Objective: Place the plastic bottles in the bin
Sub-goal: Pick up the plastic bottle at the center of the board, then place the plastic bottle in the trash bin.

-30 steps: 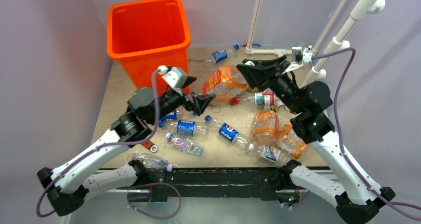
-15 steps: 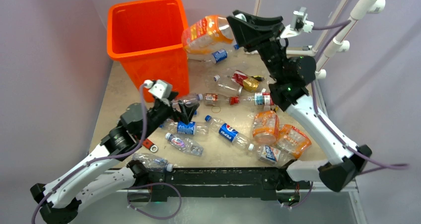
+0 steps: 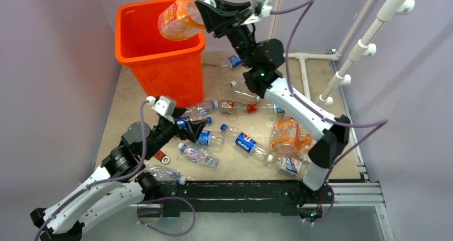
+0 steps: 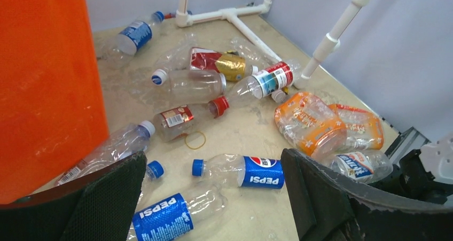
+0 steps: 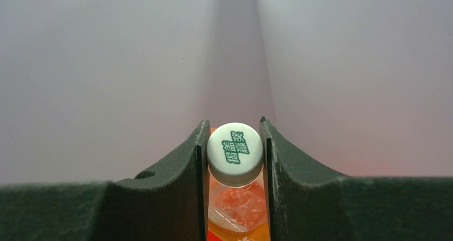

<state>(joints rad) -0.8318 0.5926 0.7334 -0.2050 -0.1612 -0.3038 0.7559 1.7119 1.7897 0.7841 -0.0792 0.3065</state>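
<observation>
One orange bottle (image 3: 179, 19) hangs over the bin (image 3: 165, 72), clamped in the right end effector (image 3: 204, 15)

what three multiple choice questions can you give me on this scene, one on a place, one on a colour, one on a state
1. Where is the orange bottle? A on the table; B held up over the bin; C lying behind the bin.
2. What colour is its cap? A blue; B red; C white.
3. How is the left hand? A open, empty; B shut on a bottle; C out of view.
Key: 1 B, the right hand grips its neck over the bin's rim; 2 C, the right wrist view shows a white cap; 3 A, its fingers stand wide apart, gripping nothing.
</observation>
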